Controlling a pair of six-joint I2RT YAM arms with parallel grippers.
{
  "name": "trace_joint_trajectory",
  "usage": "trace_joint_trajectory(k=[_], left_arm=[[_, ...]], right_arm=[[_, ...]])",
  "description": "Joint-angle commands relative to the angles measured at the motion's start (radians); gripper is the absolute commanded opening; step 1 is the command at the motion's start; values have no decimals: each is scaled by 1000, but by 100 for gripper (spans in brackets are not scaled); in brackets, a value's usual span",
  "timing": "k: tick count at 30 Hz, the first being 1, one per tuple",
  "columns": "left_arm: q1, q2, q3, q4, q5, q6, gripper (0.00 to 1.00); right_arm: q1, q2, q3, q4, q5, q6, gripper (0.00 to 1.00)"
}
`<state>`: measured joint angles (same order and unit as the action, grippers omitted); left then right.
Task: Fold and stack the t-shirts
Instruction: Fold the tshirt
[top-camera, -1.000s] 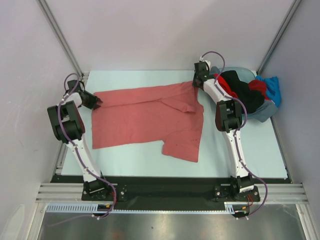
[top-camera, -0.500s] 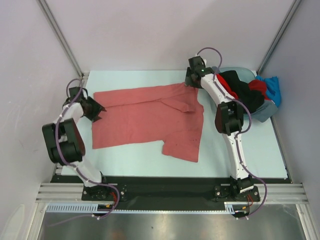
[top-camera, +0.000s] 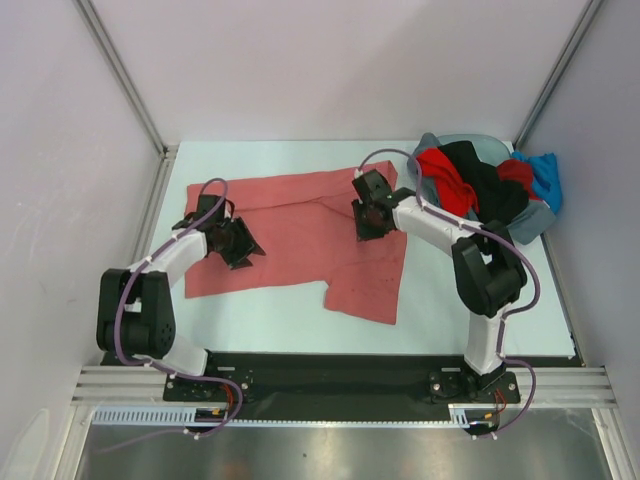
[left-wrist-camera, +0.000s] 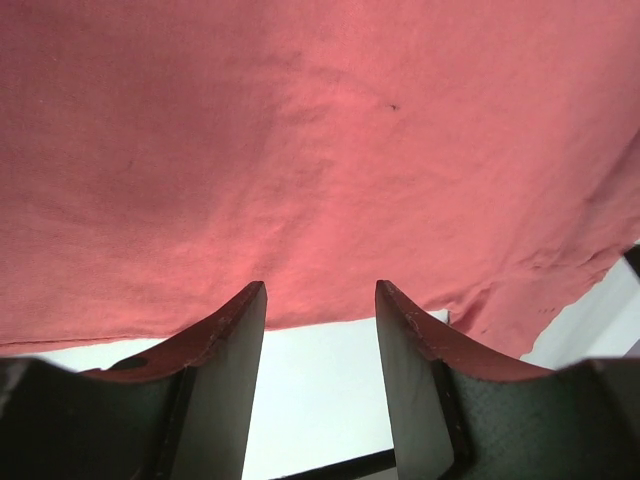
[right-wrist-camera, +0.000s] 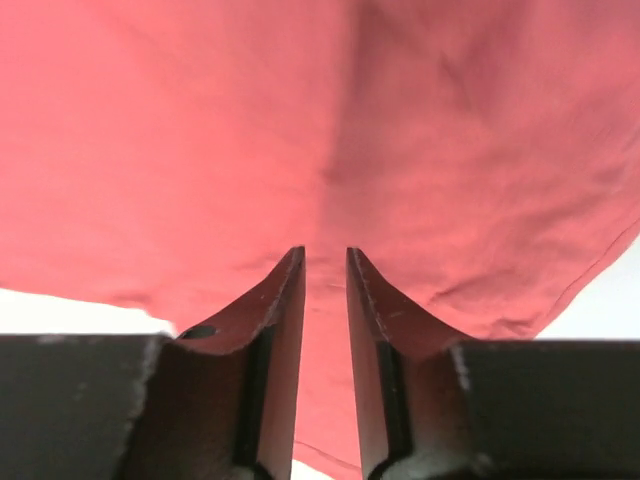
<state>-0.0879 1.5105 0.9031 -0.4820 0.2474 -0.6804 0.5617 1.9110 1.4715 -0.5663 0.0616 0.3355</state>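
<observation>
Salmon-red shirt (left-wrist-camera: 320, 150): runs off my left wrist view on three sides.
Right gripper (right-wrist-camera: 325, 255): fingers a slit apart; cloth pinched or not, I cannot tell.
Basin (top-camera: 535, 222): mostly buried under piled shirts (top-camera: 480, 180).

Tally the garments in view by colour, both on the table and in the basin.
Salmon-red t-shirt spread flat: 1
Bright red cloth, heaped: at least 1
Black cloth, heaped: at least 1
Blue cloth, heaped: at least 1
Total: at least 4; the heap in the grey-blue plastic basin hides any others.
</observation>
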Motion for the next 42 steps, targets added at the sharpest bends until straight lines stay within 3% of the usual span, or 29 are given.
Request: trace_joint_trajectory(k=[1, 20, 27, 31, 35, 37, 39, 40, 42], left_arm=[[4, -62, -1, 11, 12, 1, 53], [4, -111, -35, -73, 29, 67, 53], [4, -108, -30, -81, 32, 82, 53], [4, -110, -35, -87, 35, 85, 53], [4, -113, -47, -84, 26, 90, 53], [4, -107, -52, -76, 27, 88, 53], [4, -101, -56, -69, 32, 84, 53], [4, -99, -59, -64, 35, 82, 53], [4, -95, -63, -55, 41, 81, 53]], right_arm=[[-25, -27, -88, 144, 35, -13, 27], [-49, 204, 62, 319, 262, -21, 29], [-108, 365, 334, 315, 280, -41, 34], [-154, 496, 679, 211, 259, -33, 39], [-175, 551, 894, 45, 158, -21, 49], [-169, 472, 847, 19, 80, -6, 53], [-163, 372, 616, 87, -13, 5, 61], [-167, 287, 528, 205, -52, 35, 69], [-178, 229, 342, 299, -202, 80, 72]])
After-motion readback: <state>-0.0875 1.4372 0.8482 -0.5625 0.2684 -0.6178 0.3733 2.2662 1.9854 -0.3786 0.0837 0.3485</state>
